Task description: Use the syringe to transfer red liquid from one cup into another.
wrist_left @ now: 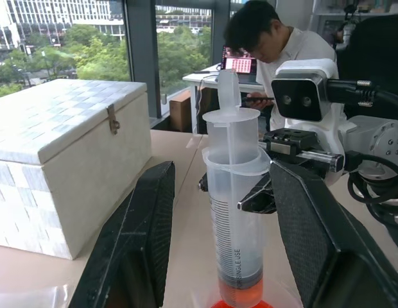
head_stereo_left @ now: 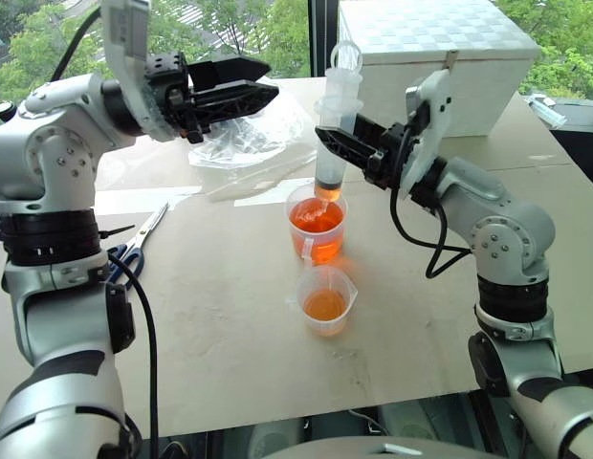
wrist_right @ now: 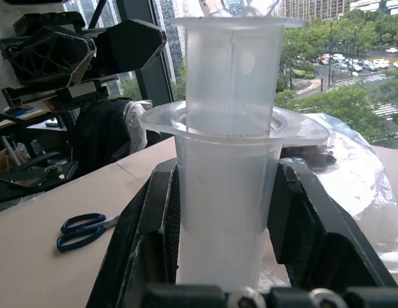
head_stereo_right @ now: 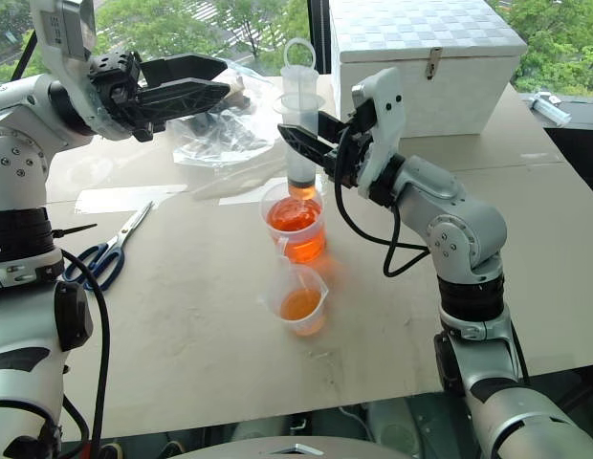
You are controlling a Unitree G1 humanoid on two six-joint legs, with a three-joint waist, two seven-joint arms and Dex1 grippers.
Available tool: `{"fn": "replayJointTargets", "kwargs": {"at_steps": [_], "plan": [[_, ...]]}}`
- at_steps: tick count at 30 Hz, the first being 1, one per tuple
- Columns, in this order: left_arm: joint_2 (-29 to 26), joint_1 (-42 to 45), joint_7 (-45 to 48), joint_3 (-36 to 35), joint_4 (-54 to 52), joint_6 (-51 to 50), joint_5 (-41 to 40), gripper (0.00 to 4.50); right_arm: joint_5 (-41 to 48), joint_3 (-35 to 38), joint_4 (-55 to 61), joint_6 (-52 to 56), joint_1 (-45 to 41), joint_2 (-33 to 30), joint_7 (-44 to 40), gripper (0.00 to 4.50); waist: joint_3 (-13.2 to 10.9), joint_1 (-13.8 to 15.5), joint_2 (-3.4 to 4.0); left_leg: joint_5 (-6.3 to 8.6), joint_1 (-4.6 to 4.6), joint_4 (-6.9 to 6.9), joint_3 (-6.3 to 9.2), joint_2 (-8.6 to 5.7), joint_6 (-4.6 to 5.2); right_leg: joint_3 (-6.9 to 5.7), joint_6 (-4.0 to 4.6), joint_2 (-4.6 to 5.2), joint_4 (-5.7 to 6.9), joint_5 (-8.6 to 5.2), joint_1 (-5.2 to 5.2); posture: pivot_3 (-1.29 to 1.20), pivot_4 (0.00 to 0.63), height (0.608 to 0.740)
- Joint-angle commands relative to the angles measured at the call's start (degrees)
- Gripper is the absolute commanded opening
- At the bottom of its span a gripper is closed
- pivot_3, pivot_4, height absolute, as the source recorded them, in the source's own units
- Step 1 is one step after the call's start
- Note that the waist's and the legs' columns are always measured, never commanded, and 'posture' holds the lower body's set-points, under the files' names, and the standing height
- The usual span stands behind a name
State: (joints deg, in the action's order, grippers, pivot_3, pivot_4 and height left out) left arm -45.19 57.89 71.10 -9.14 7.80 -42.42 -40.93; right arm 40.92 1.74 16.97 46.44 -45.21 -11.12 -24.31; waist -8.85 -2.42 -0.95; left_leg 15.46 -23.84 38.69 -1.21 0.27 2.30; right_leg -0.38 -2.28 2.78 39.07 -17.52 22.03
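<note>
— Standing upright over the table [head_stereo_left: 230, 335], the large clear plastic syringe [head_stereo_left: 335, 134] with its whitish ring-ended plunger is seen clamped at mid-barrel between the two black fingers of the right gripper [head_stereo_left: 337, 143]. Is its tip placed in a cup?

— Yes. The orange-tinted narrow tip is dipped into the taller clear plastic beaker [head_stereo_left: 317, 225], the one with a small side handle, and the translucent orange-red liquid [head_stereo_left: 316, 220] is seen filling much of that beaker. A small band of the same colour is visible at the bottom of the barrel in the left wrist view.

— And the shorter clear cup with the pouring lip [head_stereo_left: 326, 299]?

— It is set just in front of the beaker, nearer the robot, apart from it, with a shallow layer of orange liquid at its bottom.

— How is the left gripper [head_stereo_left: 258, 81] held?

— It is held level and pointed toward the syringe's plunger top, its black fingers parted a moderate way, with nothing gripped between them; the plunger is not touched by it.

— What else is laid on the table?

— Blue-handled scissors [head_stereo_left: 134, 251] are laid at the left side, crumpled clear plastic wrap [head_stereo_left: 244, 134] behind the cups, and a white chequered box with a metal latch [head_stereo_left: 440, 62] at the far right.
</note>
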Motion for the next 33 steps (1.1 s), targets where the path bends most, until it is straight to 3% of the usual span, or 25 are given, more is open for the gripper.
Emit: {"fn": "replayJointTargets", "kwargs": {"at_steps": [1, 11, 19, 33], "plan": [[0.4, 3.3, 2.2, -0.4, -0.6, -0.3, -2.2, 2.32, 13.6, 6.5, 4.8, 2.8, -1.8, 0.0, -2.7, 1.44, 0.0, 0.1, 0.00, 0.00, 0.00, 0.00, 0.02, 0.00, 0.00, -0.02, 0.00, 0.00, 0.00, 0.00, -0.01, 0.00, 0.150, 0.740], [3.4, 7.1, 7.4, 1.7, -0.9, -3.1, -5.2, 2.32, 24.9, 6.0, 13.9, 3.4, 6.5, -9.2, -11.2, 1.44, 0.0, 0.1, 0.00, 0.01, 0.03, 0.00, 0.11, 0.00, 0.01, -0.03, 0.00, 0.02, -0.13, 0.00, -0.19, 0.00, 0.150, 0.740], [6.9, 7.3, 10.7, 5.3, -3.5, -5.1, -6.6, 2.32, 18.5, -1.0, 19.3, -1.4, 17.9, -13.8, -18.6, 1.44, 0.0, 0.2, -0.02, 0.01, 0.02, 0.10, 0.10, 0.01, 0.03, 0.02, 0.00, 0.01, -0.15, 0.00, -0.23, 0.00, 0.150, 0.740], [9.2, 7.1, 14.2, 8.5, -5.9, -7.4, -8.5, 2.32, 14.2, -5.2, 18.0, -6.2, 18.7, -13.4, -20.5, 1.44, 0.0, 0.5, -0.02, 0.02, 0.05, 0.22, 0.14, 0.02, 0.03, 0.02, 0.00, 0.01, -0.16, 0.00, -0.25, 0.00, 0.150, 0.740]]}}
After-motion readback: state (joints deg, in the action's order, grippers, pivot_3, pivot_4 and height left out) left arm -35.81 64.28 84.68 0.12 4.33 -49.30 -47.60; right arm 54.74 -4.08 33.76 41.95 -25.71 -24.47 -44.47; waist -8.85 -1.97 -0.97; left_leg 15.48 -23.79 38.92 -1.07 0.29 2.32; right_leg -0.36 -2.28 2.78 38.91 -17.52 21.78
